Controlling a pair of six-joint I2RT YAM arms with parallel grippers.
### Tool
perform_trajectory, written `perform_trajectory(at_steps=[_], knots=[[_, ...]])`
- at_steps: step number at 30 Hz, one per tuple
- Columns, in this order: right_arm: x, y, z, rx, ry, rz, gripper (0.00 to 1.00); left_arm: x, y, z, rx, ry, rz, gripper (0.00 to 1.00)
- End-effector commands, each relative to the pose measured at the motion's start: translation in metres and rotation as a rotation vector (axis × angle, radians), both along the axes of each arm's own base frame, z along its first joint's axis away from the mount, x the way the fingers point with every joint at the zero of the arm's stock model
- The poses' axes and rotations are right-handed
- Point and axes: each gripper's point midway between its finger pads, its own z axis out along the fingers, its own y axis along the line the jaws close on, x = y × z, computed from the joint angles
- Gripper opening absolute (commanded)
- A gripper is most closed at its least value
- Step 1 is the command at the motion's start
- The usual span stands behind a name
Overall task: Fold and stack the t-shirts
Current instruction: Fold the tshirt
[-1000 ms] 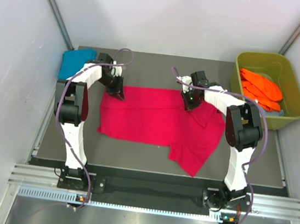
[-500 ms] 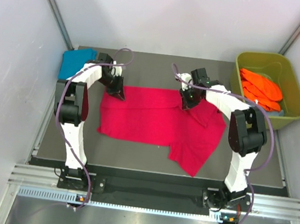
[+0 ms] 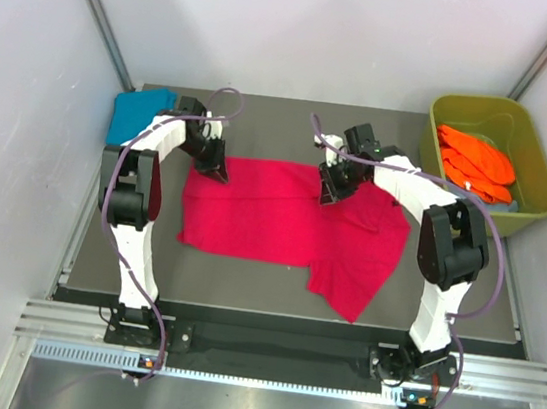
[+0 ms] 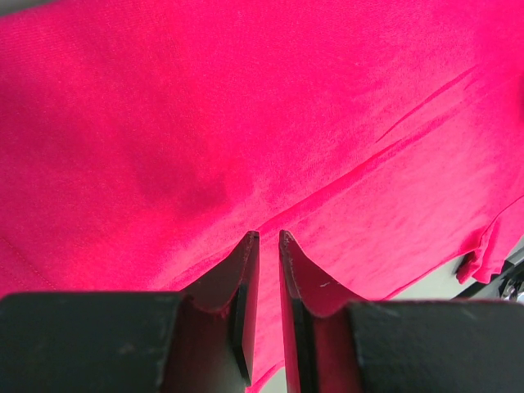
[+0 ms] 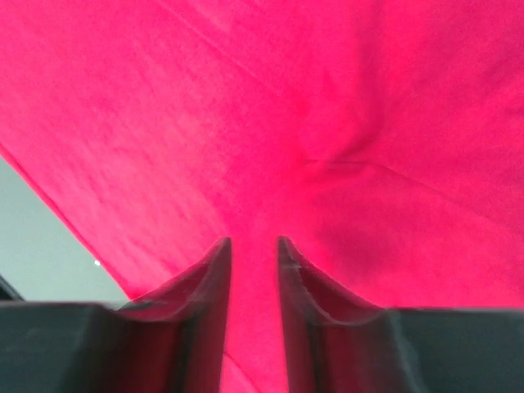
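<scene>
The crimson-pink t-shirt (image 3: 272, 214) lies spread on the dark table (image 3: 273, 129), with one part hanging toward the near right. My left gripper (image 3: 214, 169) sits at its far left corner. In the left wrist view (image 4: 268, 236) the jaws are nearly together, with pink cloth lying beneath them. My right gripper (image 3: 327, 194) is low over the shirt's far edge. In the right wrist view (image 5: 254, 241) its jaws stand a little apart over the cloth (image 5: 327, 123). A teal-blue t-shirt (image 3: 134, 114) lies at the far left. Orange t-shirts (image 3: 474, 162) lie in the tub.
The olive-green tub (image 3: 534, 214) stands at the far right, off the table's edge. White walls close in on the left, back and right. Bare table shows behind the pink shirt and at the near left (image 3: 204, 276).
My right gripper has slid a short way left along the pink shirt's far edge. The left gripper and the shirt's outline have stayed where they were.
</scene>
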Motion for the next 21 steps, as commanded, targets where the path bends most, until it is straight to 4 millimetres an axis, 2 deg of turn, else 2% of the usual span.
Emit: perform_trajectory(at_steps=[1,4,9,11,12,13,15,16,18,19,21], knots=[[0.001,0.013,0.013,0.022,-0.025,0.020,0.34,0.005,0.001,0.022,-0.013,-0.068,0.001,0.20],[0.018,-0.001,0.026,-0.002,-0.098,-0.045,0.44,0.004,0.002,0.022,-0.005,-0.072,0.000,0.20],[0.049,-0.033,0.043,0.027,-0.145,-0.200,0.42,0.014,0.007,0.022,0.009,-0.090,0.004,0.20],[0.062,-0.054,0.036,0.011,-0.139,-0.260,0.42,0.021,0.012,0.023,0.015,-0.093,0.014,0.20],[0.069,-0.061,0.035,0.010,-0.142,-0.280,0.42,0.023,0.013,0.017,0.016,-0.079,0.017,0.20],[0.075,-0.073,0.025,0.000,-0.123,-0.306,0.41,0.023,0.014,0.015,0.017,-0.070,0.020,0.20],[0.084,-0.084,0.016,-0.010,-0.116,-0.325,0.41,0.025,0.017,0.010,0.020,-0.058,0.024,0.20],[0.089,-0.095,0.004,-0.020,-0.091,-0.350,0.41,0.024,0.017,0.009,0.024,-0.054,0.024,0.20],[0.097,-0.105,-0.001,-0.015,-0.085,-0.380,0.41,0.023,0.019,0.006,0.040,-0.045,0.030,0.20],[0.102,-0.114,-0.010,-0.020,-0.070,-0.402,0.41,0.023,0.020,0.006,0.044,-0.046,0.032,0.20],[0.110,-0.119,-0.011,-0.011,-0.068,-0.421,0.41,0.021,0.022,0.001,0.056,-0.029,0.035,0.20]])
